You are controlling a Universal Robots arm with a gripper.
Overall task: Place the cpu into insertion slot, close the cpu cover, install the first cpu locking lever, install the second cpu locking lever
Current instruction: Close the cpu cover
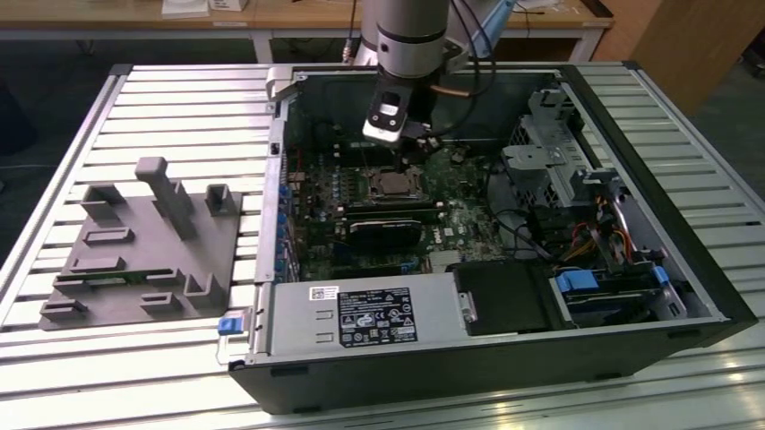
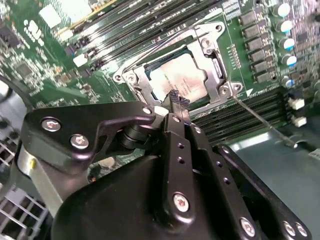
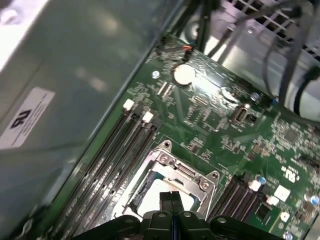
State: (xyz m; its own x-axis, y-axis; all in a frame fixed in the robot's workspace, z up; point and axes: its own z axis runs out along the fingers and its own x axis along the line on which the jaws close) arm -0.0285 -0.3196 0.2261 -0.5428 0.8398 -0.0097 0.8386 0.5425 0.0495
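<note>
On the ribbed grey metal surface (image 1: 179, 90) stood the open black computer case (image 1: 478, 376), with the green circuit board (image 2: 40, 50) inside. The black pincer (image 2: 176, 100), tips pressed together and holding nothing, hovered just over the silvery square cpu cover (image 2: 212, 65), which lay flat, the pale metal cpu (image 2: 175, 75) showing through its window. One thin wire locking lever (image 2: 260, 119) seemed unlatched; I judged the narrow tips could slip off it, letting the cover spring up
</note>
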